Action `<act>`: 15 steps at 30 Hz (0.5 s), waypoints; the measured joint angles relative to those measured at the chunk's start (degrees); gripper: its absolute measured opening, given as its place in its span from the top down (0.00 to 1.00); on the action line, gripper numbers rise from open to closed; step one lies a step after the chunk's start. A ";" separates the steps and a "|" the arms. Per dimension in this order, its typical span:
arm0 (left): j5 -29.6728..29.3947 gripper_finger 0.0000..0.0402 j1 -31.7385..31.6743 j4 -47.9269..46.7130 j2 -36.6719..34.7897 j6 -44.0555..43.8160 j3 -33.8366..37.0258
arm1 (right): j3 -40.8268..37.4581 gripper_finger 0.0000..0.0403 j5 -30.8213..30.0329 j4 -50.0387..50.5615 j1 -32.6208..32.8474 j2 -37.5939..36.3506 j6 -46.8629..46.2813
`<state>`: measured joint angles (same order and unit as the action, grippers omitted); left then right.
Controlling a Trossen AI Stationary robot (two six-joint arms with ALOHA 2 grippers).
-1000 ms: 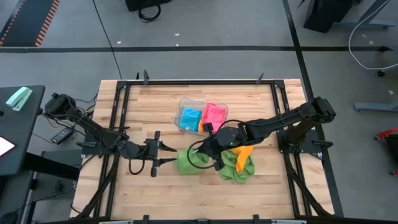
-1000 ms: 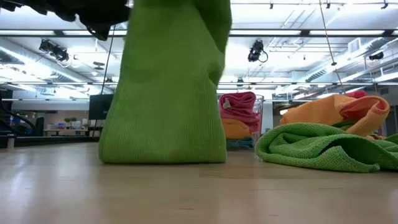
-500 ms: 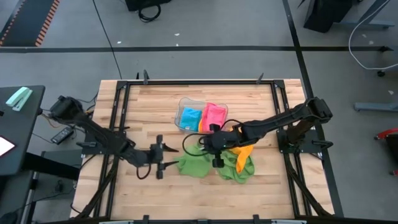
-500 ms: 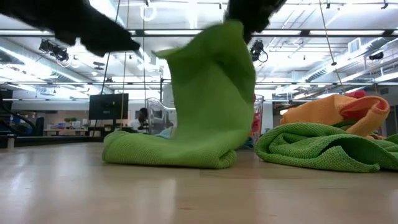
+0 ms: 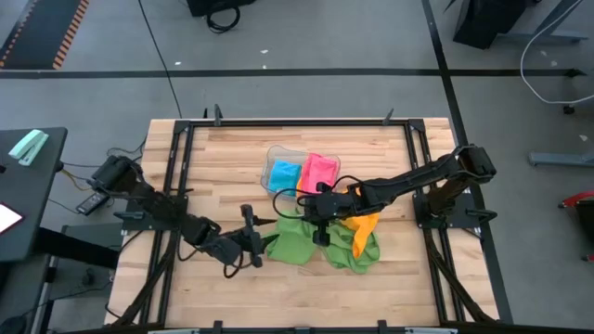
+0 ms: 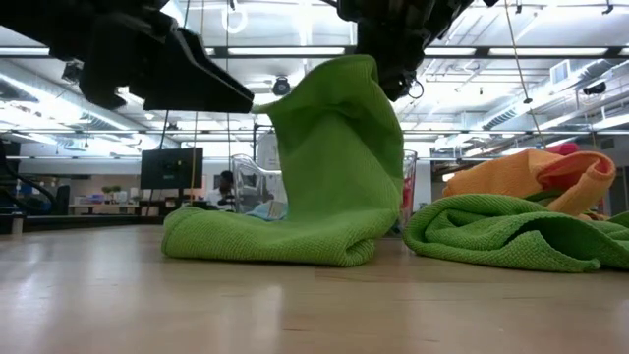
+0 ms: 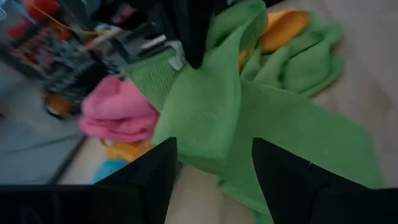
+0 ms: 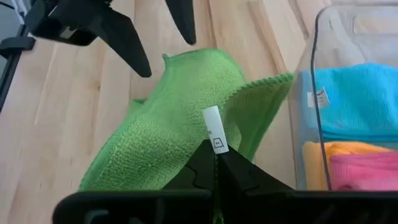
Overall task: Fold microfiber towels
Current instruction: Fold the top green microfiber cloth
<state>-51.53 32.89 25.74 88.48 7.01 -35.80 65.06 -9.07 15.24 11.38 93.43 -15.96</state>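
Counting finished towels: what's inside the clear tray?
In the clear tray lie a folded blue towel and pink towel, with an orange one beneath the pink. Anything lower is covered.

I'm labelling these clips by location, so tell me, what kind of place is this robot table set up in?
Probably a robotics lab or workshop, not a home. The wooden table stands on a bare grey floor with taped lines, and the low view shows an open ceiling with strip lights and a monitor on a far desk.

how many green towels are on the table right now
2. One green towel lies mid-table, its corner pinched up by the right gripper. A second green towel is crumpled beside it under an orange towel; others may be hidden.
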 joint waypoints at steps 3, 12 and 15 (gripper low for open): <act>-1.94 0.47 1.06 -1.11 0.99 5.91 -0.91 | 0.00 0.98 0.87 0.10 0.04 0.00 -0.78; -5.43 0.53 3.29 -1.54 1.64 30.95 -1.77 | 0.00 0.98 1.69 -0.88 0.02 0.00 -2.39; -5.46 0.54 2.85 -1.66 1.64 36.39 -1.77 | 0.00 0.98 1.91 -0.99 0.02 0.00 -3.22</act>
<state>-56.99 35.74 24.08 90.13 43.40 -37.56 65.06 -7.16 14.25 11.40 93.43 -19.18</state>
